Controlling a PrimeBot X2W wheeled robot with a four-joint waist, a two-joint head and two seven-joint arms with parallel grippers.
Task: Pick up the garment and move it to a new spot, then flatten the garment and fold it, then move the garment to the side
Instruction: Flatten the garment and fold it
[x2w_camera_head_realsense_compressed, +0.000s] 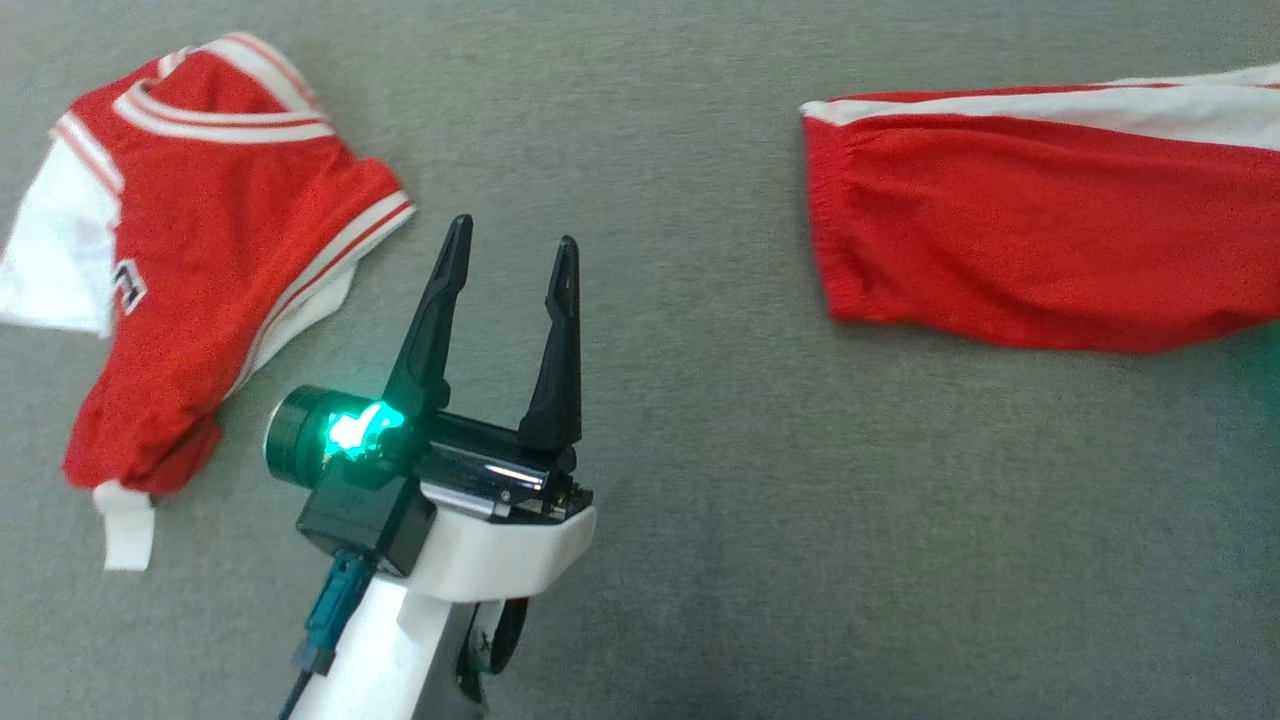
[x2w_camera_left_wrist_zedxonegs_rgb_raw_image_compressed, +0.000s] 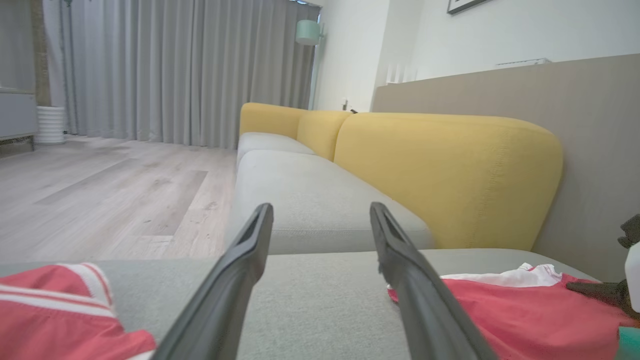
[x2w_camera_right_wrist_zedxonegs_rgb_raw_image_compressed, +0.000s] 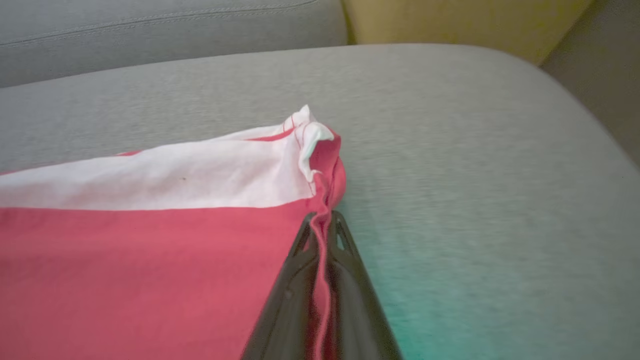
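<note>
The garment (x2w_camera_head_realsense_compressed: 1030, 230) is red with a white side stripe and lies spread at the right of the grey cushion. In the right wrist view my right gripper (x2w_camera_right_wrist_zedxonegs_rgb_raw_image_compressed: 322, 220) is shut on the garment's (x2w_camera_right_wrist_zedxonegs_rgb_raw_image_compressed: 150, 260) red edge, just below its white corner. My left gripper (x2w_camera_head_realsense_compressed: 514, 240) hovers open over bare cushion between the two pieces of clothing, with nothing between its fingers. The left wrist view has the open left gripper (x2w_camera_left_wrist_zedxonegs_rgb_raw_image_compressed: 321, 210) pointing along the sofa, with the garment (x2w_camera_left_wrist_zedxonegs_rgb_raw_image_compressed: 525, 310) at its lower right.
A second piece, a red and white jersey (x2w_camera_head_realsense_compressed: 220, 250), lies crumpled at the left, also visible as the jersey (x2w_camera_left_wrist_zedxonegs_rgb_raw_image_compressed: 60, 315). Yellow back cushions (x2w_camera_left_wrist_zedxonegs_rgb_raw_image_compressed: 450, 175) line the grey sofa seat (x2w_camera_left_wrist_zedxonegs_rgb_raw_image_compressed: 310, 200). Wooden floor (x2w_camera_left_wrist_zedxonegs_rgb_raw_image_compressed: 100, 200) lies beyond the seat's left edge.
</note>
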